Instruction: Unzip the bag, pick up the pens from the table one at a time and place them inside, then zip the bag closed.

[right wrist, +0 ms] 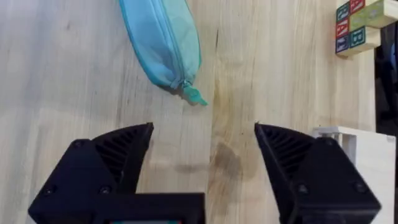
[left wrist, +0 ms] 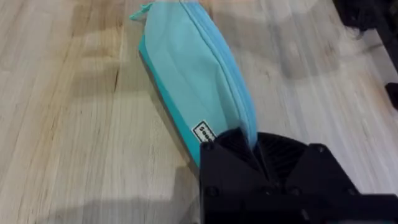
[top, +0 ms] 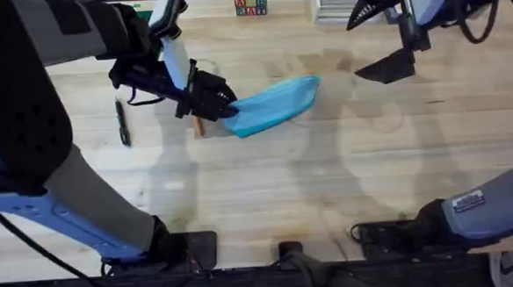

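2 black tools work a pale plank worktop (top: 268, 187): left tool (top: 226, 105) pinches the light blue fabric pouch (top: 276, 105); right tool (right wrist: 203, 155) hovers spread.

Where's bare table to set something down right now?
Free: the broad table strip between the bag and the arm bases, and right of the bag under the raised right pincer. Crowded: around the left pincer, with the black pen and orange pen.
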Robot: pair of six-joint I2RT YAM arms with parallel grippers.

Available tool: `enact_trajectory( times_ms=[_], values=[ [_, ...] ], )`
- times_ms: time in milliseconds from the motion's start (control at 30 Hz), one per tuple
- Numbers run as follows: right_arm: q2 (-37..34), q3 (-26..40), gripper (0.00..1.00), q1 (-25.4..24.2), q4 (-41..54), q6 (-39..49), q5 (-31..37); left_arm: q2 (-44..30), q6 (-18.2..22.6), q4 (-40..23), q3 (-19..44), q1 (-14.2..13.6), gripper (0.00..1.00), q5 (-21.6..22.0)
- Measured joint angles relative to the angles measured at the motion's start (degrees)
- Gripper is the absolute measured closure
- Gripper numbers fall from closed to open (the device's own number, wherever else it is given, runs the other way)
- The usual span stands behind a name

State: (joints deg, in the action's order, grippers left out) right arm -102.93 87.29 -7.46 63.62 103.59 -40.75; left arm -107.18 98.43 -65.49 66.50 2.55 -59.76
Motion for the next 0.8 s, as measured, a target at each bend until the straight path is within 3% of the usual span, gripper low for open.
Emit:
enact_trajectory(
  times_ms=[800],
  values=[
    [-5.96,0.00,0.009,0.00,-2.36,0.44,0.87,-0.02,-0.01,0.00,0.00,0.00,0.958,0.01]
  ],
)
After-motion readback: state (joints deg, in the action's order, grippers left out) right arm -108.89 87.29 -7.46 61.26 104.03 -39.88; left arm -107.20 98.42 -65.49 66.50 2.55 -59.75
